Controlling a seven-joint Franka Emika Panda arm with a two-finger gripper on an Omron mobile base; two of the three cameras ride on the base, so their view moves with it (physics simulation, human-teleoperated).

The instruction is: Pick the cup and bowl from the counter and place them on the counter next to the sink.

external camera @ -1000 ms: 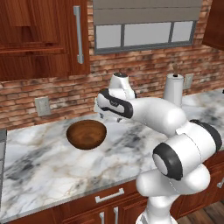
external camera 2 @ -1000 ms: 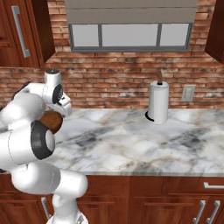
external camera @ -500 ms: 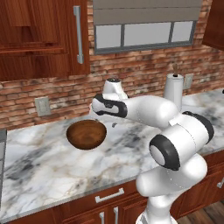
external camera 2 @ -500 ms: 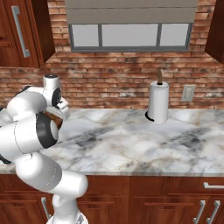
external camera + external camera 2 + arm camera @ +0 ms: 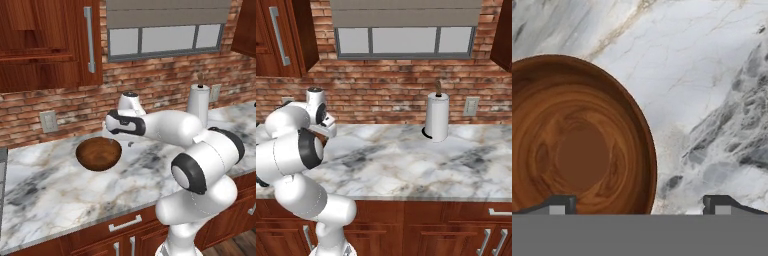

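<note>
While the gripper (image 5: pixel 639 205) hovers with jaws spread wide, the bowl (image 5: pixel 572 140) on the counter (image 5: pixel 712 85) sits below, its near rim between them; stiff, glossy, likely slippery, so pinch that rim.

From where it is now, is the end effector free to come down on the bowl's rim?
Probably yes. The end effector is open above the bowl, one fingertip over the inside and the other over the bare counter. Nothing lies between them.
</note>
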